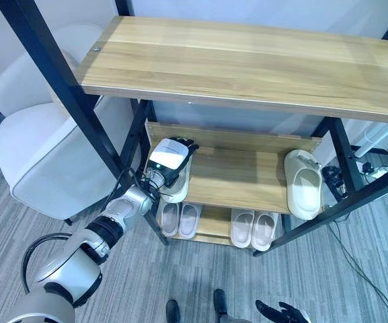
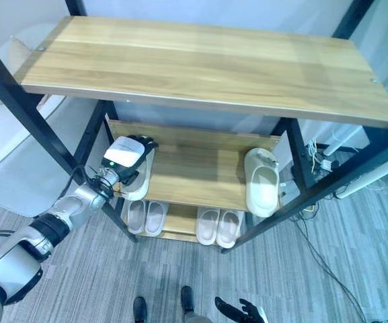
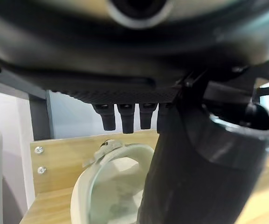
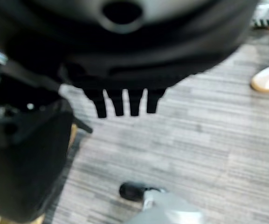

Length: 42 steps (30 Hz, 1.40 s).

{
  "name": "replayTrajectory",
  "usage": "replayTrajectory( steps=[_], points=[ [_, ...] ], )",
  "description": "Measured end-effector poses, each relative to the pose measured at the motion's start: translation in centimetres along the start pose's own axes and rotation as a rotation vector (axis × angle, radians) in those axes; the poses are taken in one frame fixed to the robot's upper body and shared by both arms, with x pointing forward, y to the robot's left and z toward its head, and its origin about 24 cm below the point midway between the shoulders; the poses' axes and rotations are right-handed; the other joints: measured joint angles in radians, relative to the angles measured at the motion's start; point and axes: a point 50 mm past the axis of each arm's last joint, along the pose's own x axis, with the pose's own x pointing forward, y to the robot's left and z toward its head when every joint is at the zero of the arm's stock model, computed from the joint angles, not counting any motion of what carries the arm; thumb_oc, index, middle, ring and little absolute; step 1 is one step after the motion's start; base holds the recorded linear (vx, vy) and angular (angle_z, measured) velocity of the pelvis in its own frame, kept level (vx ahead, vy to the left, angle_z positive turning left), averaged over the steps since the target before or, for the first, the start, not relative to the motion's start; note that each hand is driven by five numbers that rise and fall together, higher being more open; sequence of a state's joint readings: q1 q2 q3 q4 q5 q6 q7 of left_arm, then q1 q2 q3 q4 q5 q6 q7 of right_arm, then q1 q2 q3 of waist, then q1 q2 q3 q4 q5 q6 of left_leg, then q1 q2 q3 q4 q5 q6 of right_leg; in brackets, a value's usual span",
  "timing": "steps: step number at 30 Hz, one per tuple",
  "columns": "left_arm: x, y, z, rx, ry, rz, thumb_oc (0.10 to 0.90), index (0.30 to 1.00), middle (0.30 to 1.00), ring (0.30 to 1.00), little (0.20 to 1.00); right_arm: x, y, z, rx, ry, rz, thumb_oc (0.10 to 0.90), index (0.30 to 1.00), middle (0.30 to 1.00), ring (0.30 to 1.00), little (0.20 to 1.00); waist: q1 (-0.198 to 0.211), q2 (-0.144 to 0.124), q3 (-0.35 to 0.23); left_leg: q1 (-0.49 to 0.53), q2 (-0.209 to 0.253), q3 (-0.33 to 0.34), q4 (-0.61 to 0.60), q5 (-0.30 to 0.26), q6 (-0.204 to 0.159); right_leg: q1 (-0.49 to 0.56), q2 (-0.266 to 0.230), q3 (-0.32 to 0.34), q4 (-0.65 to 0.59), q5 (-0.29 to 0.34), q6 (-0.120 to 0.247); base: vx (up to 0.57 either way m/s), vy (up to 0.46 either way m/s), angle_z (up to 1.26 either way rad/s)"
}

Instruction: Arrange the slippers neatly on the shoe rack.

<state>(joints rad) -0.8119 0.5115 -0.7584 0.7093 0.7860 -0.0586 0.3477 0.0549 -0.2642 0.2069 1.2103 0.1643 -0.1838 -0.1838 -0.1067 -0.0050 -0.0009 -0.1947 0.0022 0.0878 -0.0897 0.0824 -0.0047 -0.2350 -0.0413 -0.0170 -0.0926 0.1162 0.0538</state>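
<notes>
We view from above a shoe rack (image 1: 247,64) of black metal posts and three wooden shelves; its top shelf (image 2: 207,64) lies bare, and the middle shelf (image 1: 237,175) carries two pale slippers; the first slipper (image 1: 178,192) sits at the left end of that shelf, directly under the left hand (image 1: 171,156), and the second slipper (image 1: 304,183) rests at the right end, its near part reaching past the shelf's near edge; the two are well apart. We see the left hand extended over the first slipper with its fingers (image 3: 127,119) straight in a row above the slipper's strap, as the left wrist view shows; whether fingers or thumb actually touch the slipper we cannot tell. On the bottom shelf (image 1: 214,222) stand two pairs of pale slippers, the left pair (image 1: 179,219) and the right pair (image 1: 253,229), each pair side by side. The right hand (image 1: 281,313) hangs low at the near edge of the scene, over the grey striped floor (image 2: 328,269), its fingers (image 4: 125,102) straight and holding nothing. A white armchair (image 1: 42,141) stands left of the rack; a person's pale shoe (image 4: 268,78) rests on the floor in the right wrist view.
</notes>
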Motion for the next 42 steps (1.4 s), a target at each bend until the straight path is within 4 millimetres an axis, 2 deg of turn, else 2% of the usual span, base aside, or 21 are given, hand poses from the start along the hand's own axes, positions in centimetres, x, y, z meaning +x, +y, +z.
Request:
replayTrajectory(
  steps=[4,16,17,18,20,24,28,32,36,42],
  points=[
    [0.4,0.1,-0.2,0.037,-0.003,-0.006,0.800,0.900,0.900,0.900,0.900,0.0,-0.1,0.2,0.002,-0.014,-0.019,0.800,0.900,0.900,0.900,0.900,-0.002,-0.008,-0.005,-0.003,-0.001,0.011,0.000,0.000,0.000,-0.007,-0.001,0.010,0.000,0.001,0.002,0.02,-0.001,-0.07],
    [1.5,1.1,-0.7,0.084,0.021,0.004,0.800,0.900,0.900,0.900,0.900,0.0,-0.1,0.1,-0.003,-0.012,-0.019,0.800,0.900,0.900,0.900,0.900,-0.014,-0.007,-0.005,-0.023,-0.001,0.017,0.000,0.001,0.001,-0.030,0.000,0.019,0.000,0.006,-0.002,0.01,-0.001,-0.01],
    [1.6,1.2,-0.8,0.086,0.025,0.003,0.780,0.869,0.869,0.869,0.869,0.0,-0.1,0.2,-0.002,-0.015,-0.019,0.800,0.900,0.900,0.900,0.900,-0.015,-0.007,-0.006,-0.023,-0.001,0.018,0.000,0.001,0.001,-0.031,0.000,0.019,0.000,0.006,-0.002,0.00,0.000,0.00],
    [1.7,1.2,-0.8,0.085,0.031,0.002,0.631,0.646,0.646,0.646,0.646,0.1,0.0,0.4,-0.008,-0.021,-0.016,0.800,0.900,0.900,0.900,0.900,-0.015,-0.007,-0.006,-0.023,-0.001,0.018,0.000,0.000,0.001,-0.031,0.000,0.020,0.000,0.006,-0.002,0.00,0.000,0.00],
    [1.8,1.0,-0.8,0.061,0.047,-0.004,0.400,0.300,0.300,0.300,0.300,0.1,0.1,0.7,-0.017,-0.029,-0.010,0.800,0.900,0.900,0.900,0.900,-0.014,-0.007,-0.006,-0.024,0.000,0.019,0.000,0.000,0.001,-0.033,0.000,0.021,0.000,0.006,-0.002,0.00,0.000,0.00],
    [2.1,0.4,-0.6,-0.049,0.128,-0.009,0.400,0.300,0.300,0.300,0.300,0.2,0.2,1.0,-0.015,-0.038,-0.011,0.800,0.900,0.900,0.900,0.900,-0.010,-0.005,-0.007,-0.029,-0.001,0.019,0.000,0.001,0.001,-0.037,0.000,0.020,0.000,0.006,-0.002,0.00,0.000,0.00],
    [2.4,1.0,-0.8,-0.130,0.177,0.039,0.400,0.300,0.300,0.300,0.300,0.2,0.2,1.2,-0.015,-0.043,-0.015,0.800,0.900,0.900,0.900,0.900,-0.014,-0.003,-0.008,-0.029,0.000,0.019,0.000,0.000,0.001,-0.037,0.001,0.021,0.000,0.006,-0.002,0.00,-0.008,0.00],
    [2.5,1.4,0.0,-0.183,0.160,0.071,0.400,0.300,0.300,0.300,0.300,0.2,0.2,1.1,-0.016,-0.037,-0.017,0.800,0.900,0.900,0.900,0.900,-0.010,-0.002,-0.007,-0.028,0.001,0.018,0.000,0.001,0.001,-0.036,0.001,0.020,0.000,0.006,-0.002,0.00,-0.008,0.00],
    [2.0,1.0,1.2,-0.218,0.108,0.091,0.400,0.300,0.300,0.300,0.300,0.2,0.1,1.0,-0.017,-0.034,-0.026,0.800,0.900,0.900,0.900,0.900,-0.009,0.003,-0.004,-0.029,0.001,0.020,0.000,0.001,0.001,-0.038,0.001,0.022,0.000,0.006,-0.002,-0.01,-0.004,0.00],
    [2.1,1.5,2.6,-0.187,0.015,0.148,0.400,0.300,0.300,0.300,0.300,0.2,0.1,0.9,-0.021,-0.029,-0.028,0.800,0.900,0.900,0.900,0.900,-0.016,0.008,0.000,-0.065,0.000,0.033,0.000,0.003,0.000,-0.080,0.001,0.032,0.000,0.010,-0.003,-0.02,-0.011,-0.06]
  ],
)
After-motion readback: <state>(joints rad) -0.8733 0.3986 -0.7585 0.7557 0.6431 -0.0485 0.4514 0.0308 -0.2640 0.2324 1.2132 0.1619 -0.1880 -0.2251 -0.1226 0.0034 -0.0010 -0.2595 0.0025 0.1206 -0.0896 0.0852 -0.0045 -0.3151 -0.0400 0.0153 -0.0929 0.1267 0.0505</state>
